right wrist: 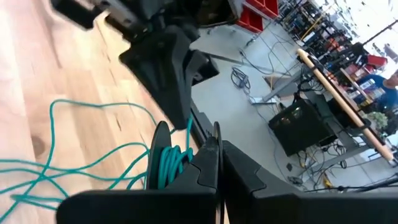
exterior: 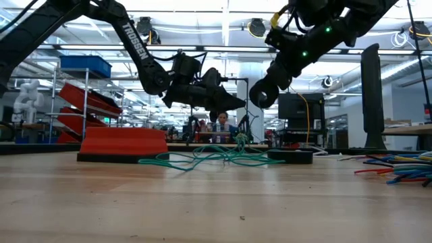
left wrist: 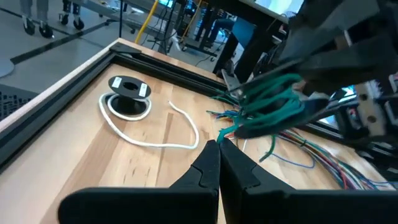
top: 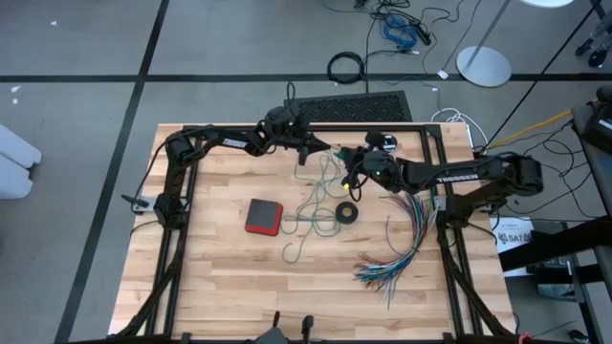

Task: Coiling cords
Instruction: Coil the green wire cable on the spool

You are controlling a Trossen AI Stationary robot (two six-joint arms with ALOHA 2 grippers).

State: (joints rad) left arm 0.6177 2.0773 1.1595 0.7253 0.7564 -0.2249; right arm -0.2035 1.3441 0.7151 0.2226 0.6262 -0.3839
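the left pincer (top: 308,149) hangs above the far side of the worktop (top: 220,277), fingers pressed together on the teal-green cord. the right pincer (top: 352,178), raised close beside it, is pinching coils of the teal-green cord (top: 316,215), whose slack trails loose over the wood. the white cord (left wrist: 146,134) lies near the far edge, joined to its round piece (left wrist: 129,88).

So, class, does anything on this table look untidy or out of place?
Yes. The teal-green cord sprawls in loose tangled loops mid-table, only partly wound onto the spool at the right pincer. The multicoloured wires lie fanned out on the right side of the table.
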